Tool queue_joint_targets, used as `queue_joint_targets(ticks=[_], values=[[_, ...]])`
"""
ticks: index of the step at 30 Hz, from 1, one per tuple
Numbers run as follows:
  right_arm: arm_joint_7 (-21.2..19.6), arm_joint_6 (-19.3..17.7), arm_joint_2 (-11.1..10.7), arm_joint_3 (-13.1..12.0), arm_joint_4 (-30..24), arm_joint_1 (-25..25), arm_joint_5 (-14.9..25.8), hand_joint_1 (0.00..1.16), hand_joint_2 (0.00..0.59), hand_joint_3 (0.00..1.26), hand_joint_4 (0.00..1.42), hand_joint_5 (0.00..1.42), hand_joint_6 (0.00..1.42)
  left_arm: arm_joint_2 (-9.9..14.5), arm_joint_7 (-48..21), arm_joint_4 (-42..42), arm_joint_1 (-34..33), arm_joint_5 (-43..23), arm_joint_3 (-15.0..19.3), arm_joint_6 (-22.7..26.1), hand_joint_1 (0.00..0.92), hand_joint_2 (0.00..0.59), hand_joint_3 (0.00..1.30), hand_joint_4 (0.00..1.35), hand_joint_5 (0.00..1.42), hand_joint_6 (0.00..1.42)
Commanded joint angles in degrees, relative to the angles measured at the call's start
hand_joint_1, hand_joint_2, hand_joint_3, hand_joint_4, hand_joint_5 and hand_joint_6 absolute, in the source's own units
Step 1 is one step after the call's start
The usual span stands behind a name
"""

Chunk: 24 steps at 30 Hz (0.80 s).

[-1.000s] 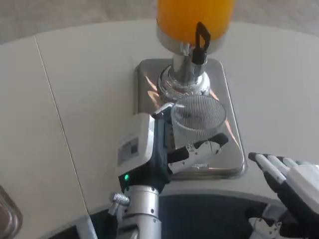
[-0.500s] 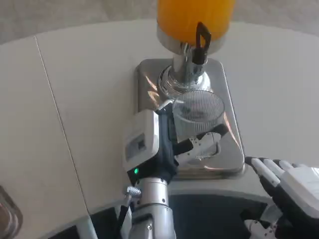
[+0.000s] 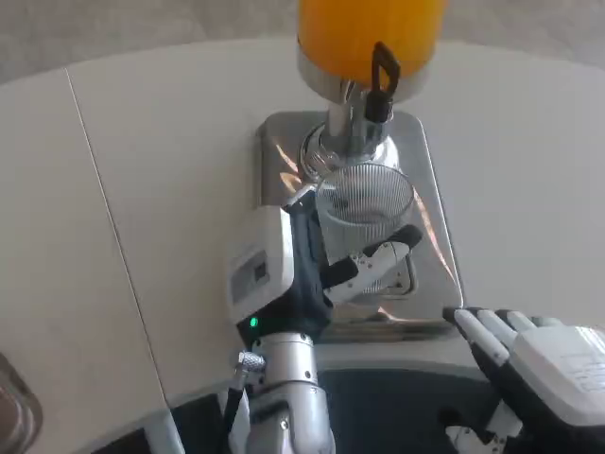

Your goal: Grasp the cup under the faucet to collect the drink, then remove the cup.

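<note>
A clear ribbed cup stands over the steel drip tray of the juice dispenser, just in front of the faucet. My left hand grips the cup from its left and front side, fingers wrapped around its wall. The cup looks empty. The black faucet lever sits upright above the spout, under the orange juice tank. My right hand hovers at the table's near edge, right of the tray, fingers stretched out and holding nothing.
The white table spreads left with a seam running down it. A metal tray shows at the bottom left corner. The tray's front lip lies close to the table edge.
My left hand has carried the cup farther back toward the faucet and slightly left. My right hand has moved slightly left toward the tray's front corner.
</note>
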Motion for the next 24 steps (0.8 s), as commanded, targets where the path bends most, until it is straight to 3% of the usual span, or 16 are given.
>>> queue_joint_targets(ticks=[1, 4, 7, 11, 14, 17, 24], values=[[0.17, 0.18, 0.15, -0.94, 0.45, -0.21, 0.54, 0.25, 0.504, 0.00, 0.00, 0.00, 0.00, -1.36, 1.11, 0.57, -0.23, -0.34, -0.99, 0.61, 0.447, 0.140, 0.98, 1.15, 1.41, 1.42], [0.72, 0.31, 0.13, -1.14, 0.20, -0.20, 1.20, 0.25, 0.506, 0.00, 0.00, 0.00, 0.00, -1.64, 1.13, 0.69, -0.11, 0.14, -1.92, 0.71, 0.448, 0.129, 0.95, 1.11, 1.38, 1.42], [0.98, 0.42, 0.16, -1.40, -0.02, -0.13, 1.77, 0.25, 0.503, 0.00, 0.00, 0.00, 0.00, -1.61, 1.05, 0.59, 0.01, 0.79, -3.18, 0.83, 0.454, 0.102, 0.85, 0.98, 1.30, 1.42], [1.11, 0.64, 0.07, -1.94, -0.25, -0.02, 2.67, 0.25, 0.504, 0.00, 0.00, 0.00, 0.00, -1.80, 2.08, -0.03, 0.86, 2.25, -5.11, 1.63, 0.433, 0.106, 0.67, 0.67, 1.03, 1.32], [1.00, 0.17, -0.14, -2.05, -0.82, 0.47, 3.16, 0.25, 0.505, 0.00, 0.00, 0.00, 0.00, -1.93, 3.19, 0.07, 0.46, 2.99, -5.81, 3.05, 0.409, 0.123, 0.59, 0.54, 0.90, 1.23], [1.48, 0.33, -0.12, -1.99, -0.83, 0.44, 3.47, 0.25, 0.503, 0.00, 0.00, 0.00, 0.00, -2.03, 3.68, 0.44, -0.31, 3.50, -6.01, 4.24, 0.377, 0.139, 0.55, 0.48, 0.83, 1.16], [2.26, 0.71, -0.41, -2.62, -0.18, -0.37, 4.63, 0.26, 0.501, 0.00, 0.00, 0.00, 0.00, -2.52, 5.12, 2.44, -2.13, 3.92, -6.03, 6.29, 0.327, 0.157, 0.52, 0.44, 0.81, 1.08]])
